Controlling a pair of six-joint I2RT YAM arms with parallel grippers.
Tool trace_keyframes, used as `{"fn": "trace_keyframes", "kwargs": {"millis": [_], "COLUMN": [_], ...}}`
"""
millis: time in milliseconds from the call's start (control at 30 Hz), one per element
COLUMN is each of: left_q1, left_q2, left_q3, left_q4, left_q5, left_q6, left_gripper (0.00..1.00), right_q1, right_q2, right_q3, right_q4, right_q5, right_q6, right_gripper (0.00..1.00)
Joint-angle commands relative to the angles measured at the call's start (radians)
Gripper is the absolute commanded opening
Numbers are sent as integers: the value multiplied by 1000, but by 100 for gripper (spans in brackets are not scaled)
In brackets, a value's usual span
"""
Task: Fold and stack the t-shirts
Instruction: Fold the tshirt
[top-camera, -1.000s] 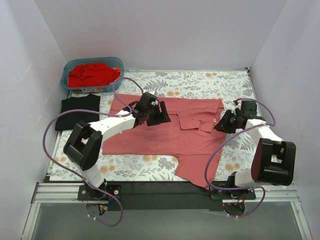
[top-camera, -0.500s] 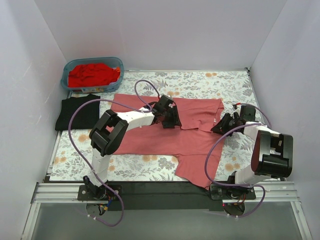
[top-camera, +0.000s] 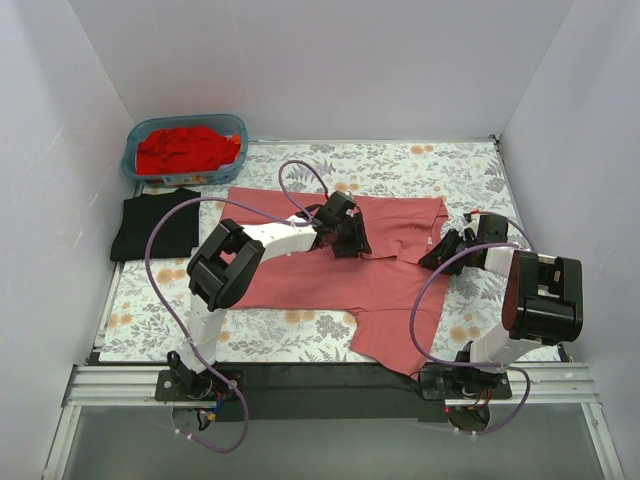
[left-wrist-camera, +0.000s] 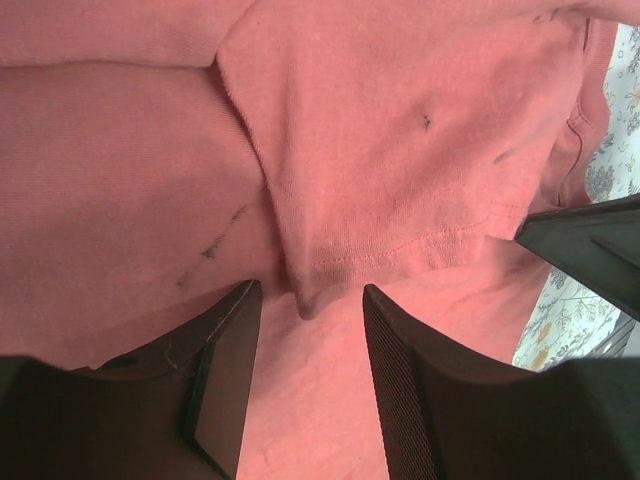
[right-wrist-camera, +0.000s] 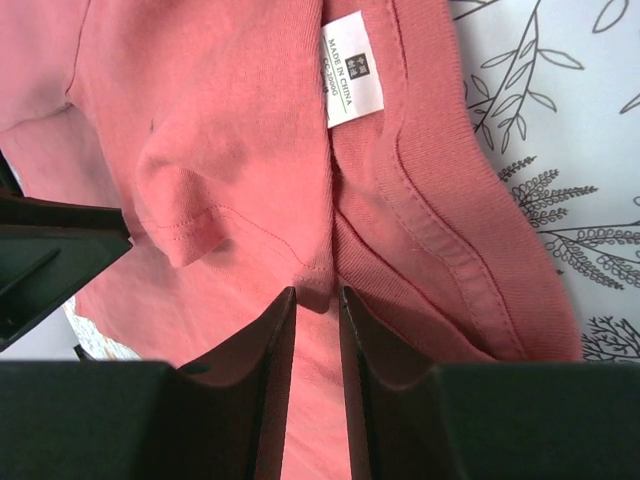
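Jaws of the left gripper (left-wrist-camera: 308, 300) are hanging spread, astride a folded sleeve corner (left-wrist-camera: 330, 262) of the salmon-pink t-shirt (top-camera: 300, 285); the right gripper (right-wrist-camera: 317, 295) is slightly open, astride another folded corner just inside its collar (right-wrist-camera: 440, 240). Folding is seemingly just beginning; both need closing next.

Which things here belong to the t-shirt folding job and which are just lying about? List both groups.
Part of the job:
salmon-pink t-shirt, spread out in the middle
black t-shirt, folded at the left
red t-shirts, heaped
left pincer
right pincer

Just there:
blue bin that holds the red heap
floral table cover
purple cables
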Motion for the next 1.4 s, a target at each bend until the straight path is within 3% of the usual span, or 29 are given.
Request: {"fn": "trace_keyframes", "kwargs": {"millis": [0, 133, 267, 433, 533, 900, 1367], "left_q1": [-9, -13, -17, -20, -20, -20, -18], "left_q2": [-3, 1, 2, -1, -12, -42, -65], "left_q3": [32, 37, 37, 34, 29, 41, 67], "left_q4": [4, 2, 2, 4, 2, -34, -100], "left_q5": [8, 13, 16, 21, 8, -22, -45], "left_q6": [-6, -7, -10, -13, -12, -7, 13], "left_gripper": [43, 42, 33, 11, 1, 0, 0], "right_q1": [-8, -8, -9, -15, -23, -52, -51], "right_q2": [13, 10, -12, -41, -61, -133, -159], "right_q3": [-4, -3, 2, 6, 16, 45, 40], "right_q4": [61, 61, 58, 49, 11, -184, -242], "right_q5": [-32, -40, -48, -49, -37, 3, -2], "right_q6": [10, 10, 14, 16, 5, -61, -76], "right_gripper": [30, 25, 12, 1, 1, 1, 1]}}
